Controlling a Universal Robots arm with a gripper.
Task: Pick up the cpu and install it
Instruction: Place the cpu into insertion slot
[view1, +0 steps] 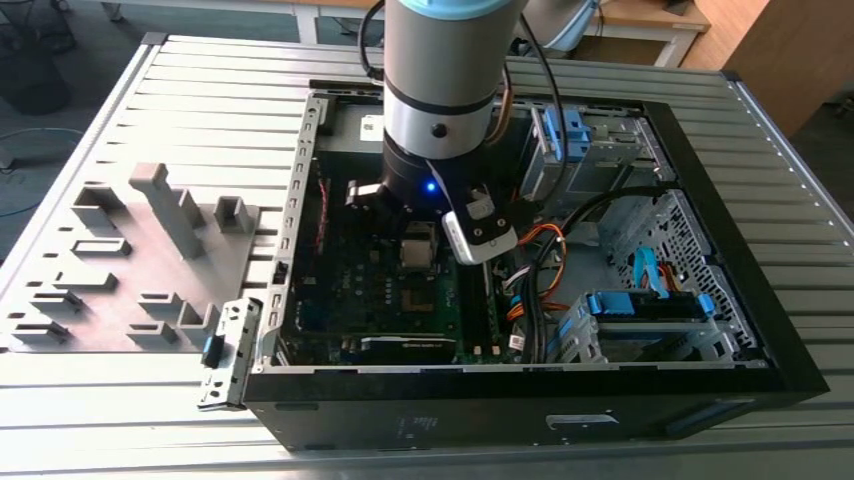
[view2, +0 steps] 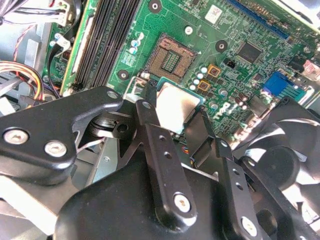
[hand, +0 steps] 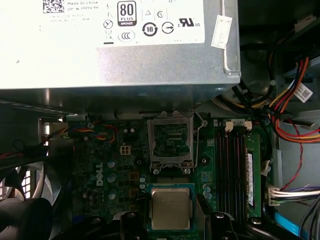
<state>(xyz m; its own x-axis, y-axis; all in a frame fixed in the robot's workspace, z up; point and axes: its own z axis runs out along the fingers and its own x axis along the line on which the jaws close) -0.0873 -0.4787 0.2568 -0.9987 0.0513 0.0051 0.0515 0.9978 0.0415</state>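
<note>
So the gripper (view2: 176, 117) has its fingers (view2: 150, 122) clamped on the edges of the cpu (view2: 176, 100), holding it just beside the open, empty socket (view2: 170, 61) on the motherboard (view2: 200, 20) inside the computer case (view1: 400, 425), and the grey parts tray (view1: 120, 290) sits at the case's 9 o'clock in the exterior view.

Bright even light, shadowed case (view1: 441, 415) interior, glare on cpu (view2: 176, 106)
</note>
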